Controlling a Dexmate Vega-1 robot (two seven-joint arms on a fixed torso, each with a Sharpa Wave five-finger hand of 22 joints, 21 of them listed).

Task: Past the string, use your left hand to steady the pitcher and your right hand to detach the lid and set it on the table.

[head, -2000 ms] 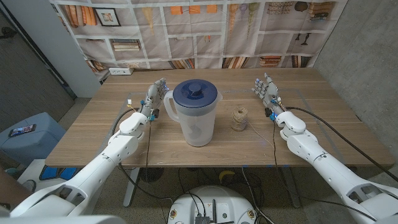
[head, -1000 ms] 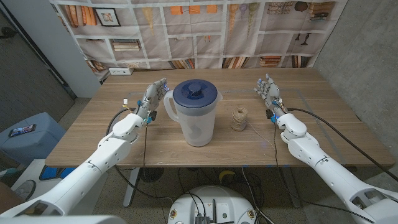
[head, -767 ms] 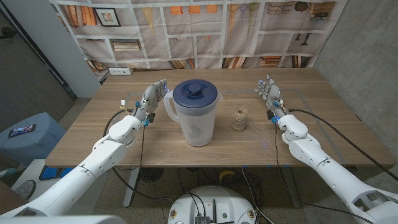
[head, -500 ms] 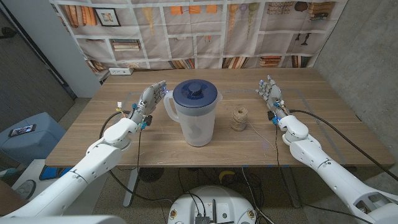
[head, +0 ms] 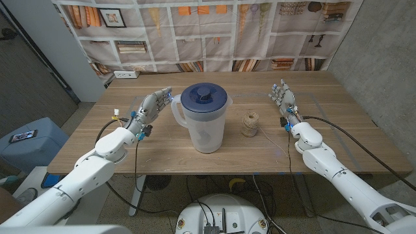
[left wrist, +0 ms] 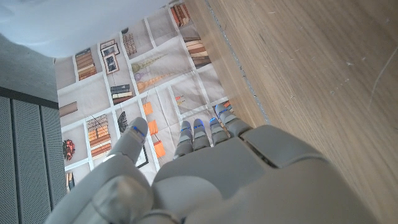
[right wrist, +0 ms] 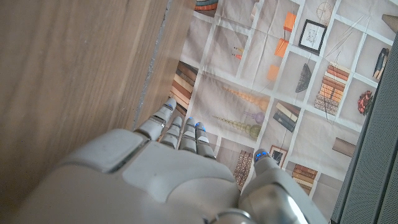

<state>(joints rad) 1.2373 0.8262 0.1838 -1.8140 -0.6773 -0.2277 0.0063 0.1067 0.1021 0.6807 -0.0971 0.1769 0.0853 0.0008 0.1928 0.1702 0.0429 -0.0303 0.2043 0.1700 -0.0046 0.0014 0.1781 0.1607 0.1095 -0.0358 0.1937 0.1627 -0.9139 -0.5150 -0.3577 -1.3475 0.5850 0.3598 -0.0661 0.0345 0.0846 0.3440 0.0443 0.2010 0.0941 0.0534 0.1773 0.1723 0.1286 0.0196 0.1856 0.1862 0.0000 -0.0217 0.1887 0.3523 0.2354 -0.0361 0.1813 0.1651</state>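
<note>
Pitcher (head: pixel 206 123) mid-table, lid (head: pixel 203 97) on; string (head: pixel 250 124) just right; table (head: pixel 338 140) beneath.

The wooden surface (head: pixel 162 153) stands against a fabric backdrop (head: pixel 208 32) printed with bookshelves, framed pictures and orange items; the same backdrop (left wrist: pixel 124 93) shows in the left wrist view and again (right wrist: pixel 298 93) in the right wrist view. A white power strip (head: pixel 125 74) lies at the surface's far left corner, below the backdrop. To the left of the surface, on the floor side, sits a blue bin-like object (head: pixel 32 143) with a phone (head: pixel 23 136) lying on top of it. A grey concrete wall (head: pixel 383 58) rises on the right.
</note>
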